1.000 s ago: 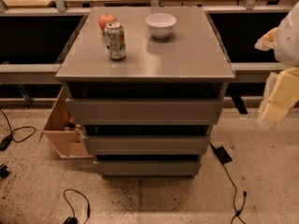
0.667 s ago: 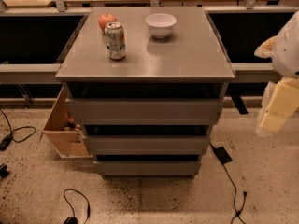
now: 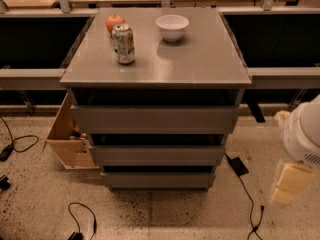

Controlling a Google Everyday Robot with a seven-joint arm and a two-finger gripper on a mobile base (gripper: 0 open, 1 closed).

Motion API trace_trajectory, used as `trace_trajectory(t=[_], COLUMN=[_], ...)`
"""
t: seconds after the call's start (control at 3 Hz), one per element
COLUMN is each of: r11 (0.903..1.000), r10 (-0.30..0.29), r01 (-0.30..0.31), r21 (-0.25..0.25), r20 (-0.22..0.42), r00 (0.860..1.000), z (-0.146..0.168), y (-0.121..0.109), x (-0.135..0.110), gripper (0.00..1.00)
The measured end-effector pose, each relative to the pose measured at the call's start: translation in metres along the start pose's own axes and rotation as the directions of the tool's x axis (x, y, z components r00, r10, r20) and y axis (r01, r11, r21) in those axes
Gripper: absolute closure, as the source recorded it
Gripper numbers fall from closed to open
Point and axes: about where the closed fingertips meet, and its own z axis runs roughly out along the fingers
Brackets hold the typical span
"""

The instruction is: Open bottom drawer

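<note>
My gripper [image 3: 289,184] low, clear of cabinet [image 3: 200,64], touching nothing visible. Open. Bottom drawer [image 3: 157,179] well to gripper's left, roughly level with it, front looks pushed in.

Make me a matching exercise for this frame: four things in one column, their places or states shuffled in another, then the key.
1 can
2 bowl
3 bottom drawer
4 end effector

A lowest front of the cabinet
B off the cabinet's right side, not touching it
C upright, just in front of the apple
D white, toward the back of the top

Pairs: 1-C; 2-D; 3-A; 4-B
</note>
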Motion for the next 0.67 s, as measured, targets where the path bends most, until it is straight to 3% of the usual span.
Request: trace_trajectory(t=[0.33,0.67], r11=[0.9995,0.9967], r10=[0.000,-0.045], r01=[-0.003,0.039], r21=[-0.032,-0.071], r20=[-0.066,-0.082], r00=[0.998,0.996], z=[0.057,0.106], y=[0.021,0.033], x=[0.024,0.026], gripper=[0.00,0.00])
